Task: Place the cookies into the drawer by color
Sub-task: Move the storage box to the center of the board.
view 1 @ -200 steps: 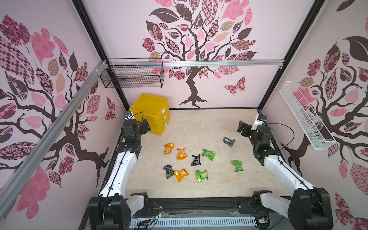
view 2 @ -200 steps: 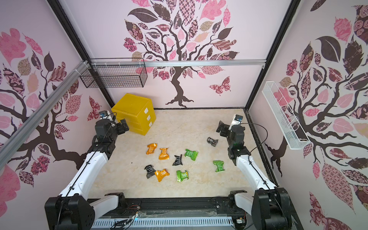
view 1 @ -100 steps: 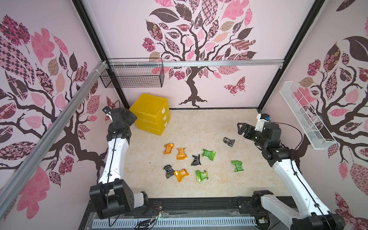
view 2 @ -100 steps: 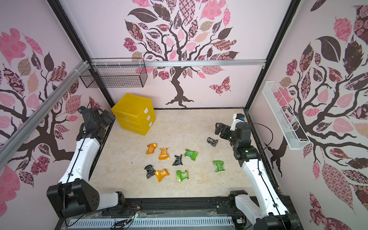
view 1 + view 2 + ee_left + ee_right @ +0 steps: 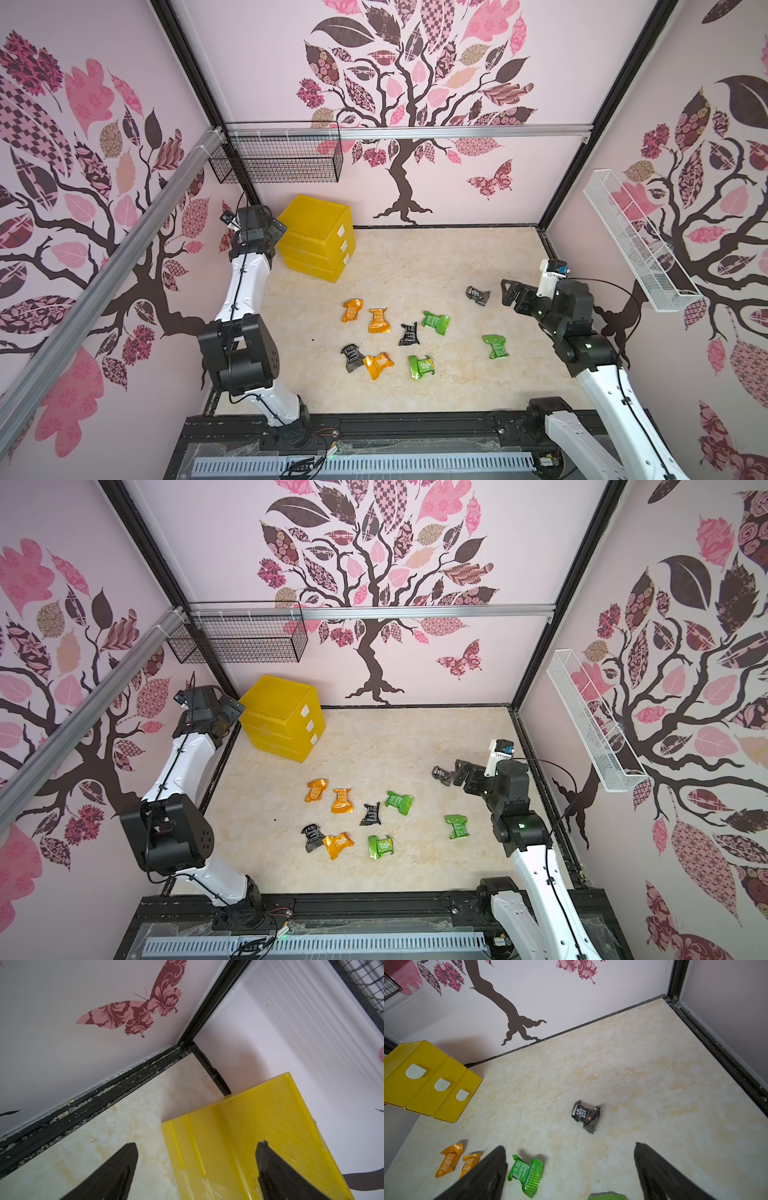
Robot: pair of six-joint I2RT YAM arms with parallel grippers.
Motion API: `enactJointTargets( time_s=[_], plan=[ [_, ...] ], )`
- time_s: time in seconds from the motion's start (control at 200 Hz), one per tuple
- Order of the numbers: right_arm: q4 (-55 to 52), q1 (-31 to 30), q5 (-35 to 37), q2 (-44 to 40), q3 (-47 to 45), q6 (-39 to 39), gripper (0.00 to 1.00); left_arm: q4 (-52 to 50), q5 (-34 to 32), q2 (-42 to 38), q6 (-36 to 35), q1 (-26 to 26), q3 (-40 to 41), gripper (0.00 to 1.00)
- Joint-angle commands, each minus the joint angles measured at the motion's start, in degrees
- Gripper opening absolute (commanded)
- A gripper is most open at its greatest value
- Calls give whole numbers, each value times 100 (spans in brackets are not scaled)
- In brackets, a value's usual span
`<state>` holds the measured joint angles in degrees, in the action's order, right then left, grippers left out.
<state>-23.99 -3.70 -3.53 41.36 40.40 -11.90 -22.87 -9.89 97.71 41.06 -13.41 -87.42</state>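
Front cookies: a black cookie touches an orange cookie, with a green cookie just beside. This group lies well out from the drawer, on its tab side.
Middle cookies: five more cookies are scattered loose on the floor, most of them nearer the drawer.
Right gripper: my fingers are spread wide with nothing between them. They are well apart from the drawer, across the floor from its tabs.
Lone black cookie: it sits just ahead of my right fingers, not touched. It is apart from the other cookies and well off from the drawer.
Drawer: it stands in the far corner with all three fronts shut and the white tabs facing the cookies. I see no cookie in it, though the inside is hidden.
Left gripper: my fingers are spread wide and empty. They straddle a top edge of the drawer on the side away from the tabs, one over its top and one over the floor beside it. I cannot tell whether they touch it.
Risk, drawer: nothing is open, so a carried cookie would have nowhere to go. Closing my left fingers here could pinch or shove the drawer. It looks light, so a pull on a tab may drag it along.
Risk, foil: the crinkly packet may skid away if my right fingers land off-centre.
Risk, colour: the touching black and orange could lift together and end up in the wrong drawer.
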Motion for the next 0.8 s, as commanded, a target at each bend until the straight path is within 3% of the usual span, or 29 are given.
enactJointTargets(
  time_s=[0.0, 0.245, 0.435, 0.795],
  plan=[
    [271, 36, 212, -281, -128, 188, 99, 18, 124, 336, 191, -6, -315, 94],
    [441, 27, 323, -423, -301, 233, 99, -85, 789, 1226, 383, -4, -946, 90],
    [599, 23, 294, -411, -414, 207, 99, 259, 1219, 1438, 358, 157, -732, 87],
    [1134, 23, -788, 412, -14, -179, 98, 451, 1699, 1537, 270, 977, -522, 83]
  ],
)
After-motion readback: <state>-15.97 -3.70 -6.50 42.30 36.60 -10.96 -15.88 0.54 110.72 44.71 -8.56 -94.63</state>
